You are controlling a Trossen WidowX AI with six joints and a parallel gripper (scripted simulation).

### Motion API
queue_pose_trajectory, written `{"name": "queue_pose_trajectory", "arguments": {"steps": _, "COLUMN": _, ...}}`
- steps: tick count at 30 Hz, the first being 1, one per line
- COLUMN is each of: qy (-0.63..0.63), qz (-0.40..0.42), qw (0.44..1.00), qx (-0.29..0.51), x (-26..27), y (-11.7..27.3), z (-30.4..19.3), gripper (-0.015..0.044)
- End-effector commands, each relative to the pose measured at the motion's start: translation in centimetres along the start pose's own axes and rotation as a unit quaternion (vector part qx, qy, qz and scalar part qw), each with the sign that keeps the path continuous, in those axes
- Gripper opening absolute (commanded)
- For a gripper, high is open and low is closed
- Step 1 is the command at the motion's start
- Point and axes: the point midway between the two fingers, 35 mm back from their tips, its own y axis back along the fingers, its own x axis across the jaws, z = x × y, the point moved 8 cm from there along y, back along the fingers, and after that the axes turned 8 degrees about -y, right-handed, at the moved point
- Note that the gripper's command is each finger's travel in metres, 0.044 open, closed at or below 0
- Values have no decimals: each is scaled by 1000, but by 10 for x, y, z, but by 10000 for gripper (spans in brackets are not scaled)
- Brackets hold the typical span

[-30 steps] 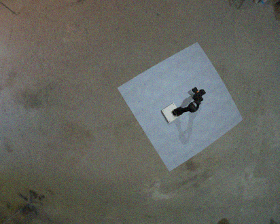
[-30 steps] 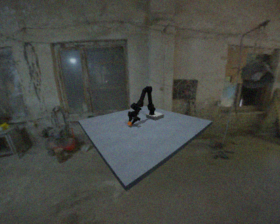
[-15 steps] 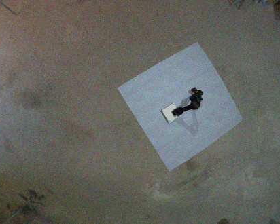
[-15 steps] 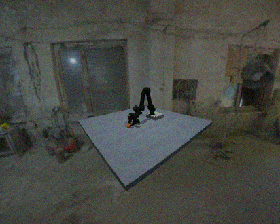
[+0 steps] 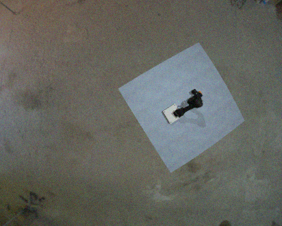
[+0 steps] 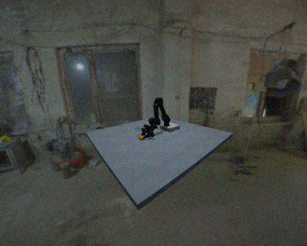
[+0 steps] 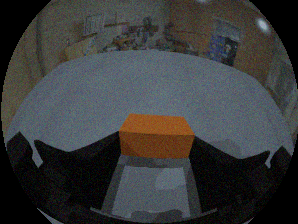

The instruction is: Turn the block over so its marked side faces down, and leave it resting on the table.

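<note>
Black fingers, one at nine o'clock and one at three in the wrist view, are clamped on the orange block [image 5: 200, 92] [image 6: 141, 137] [image 7: 156, 145] between them. In the exterior view, going left to right, the block comes first, at the end of the tool [image 6: 144, 134] [image 7: 156, 142], low over the pale worktop [image 5: 155, 82] [image 6: 157, 164] [image 7: 150, 85]; whether it touches is too small to tell. Next comes the dark arm [image 5: 196, 101] [image 6: 157, 101], then its white base plate [image 5: 168, 111] [image 6: 173, 127] towards three o'clock. No mark can be made out on the block. The step in hand looks like the turning: keep the grip firm and even, roll slowly, leave the lower edge room, and let go only once the marked side lies flat underneath, lest it tip back.
</note>
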Motion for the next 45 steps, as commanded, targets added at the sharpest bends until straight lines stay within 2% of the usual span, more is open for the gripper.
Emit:
{"name": "queue_pose_trajectory", "arguments": {"steps": 1, "qy": 2, "qz": -1, "qw": 1000, "qx": -13, "x": -3, "y": 8, "z": -11, "gripper": 0}}
{"name": "queue_pose_trajectory", "arguments": {"steps": 10, "qy": 1, "qz": 3, "qw": 999, "qx": -52, "x": -5, "y": 17, "z": -14, "gripper": 0}}
{"name": "queue_pose_trajectory", "arguments": {"steps": 24, "qy": 1, "qz": 4, "qw": 999, "qx": -53, "x": -5, "y": 17, "z": -14, "gripper": 0}}
{"name": "queue_pose_trajectory", "arguments": {"steps": 40, "qy": 1, "qz": 4, "qw": 999, "qx": -53, "x": -5, "y": 17, "z": -14, "gripper": 420}}
{"name": "queue_pose_trajectory", "arguments": {"steps": 41, "qy": 1, "qz": 4, "qw": 999, "qx": -53, "x": -5, "y": 17, "z": -14, "gripper": 440}}
{"name": "queue_pose_trajectory", "arguments": {"steps": 45, "qy": 1, "qz": 4, "qw": 999, "qx": -53, "x": -5, "y": 17, "z": -14, "gripper": 440}}
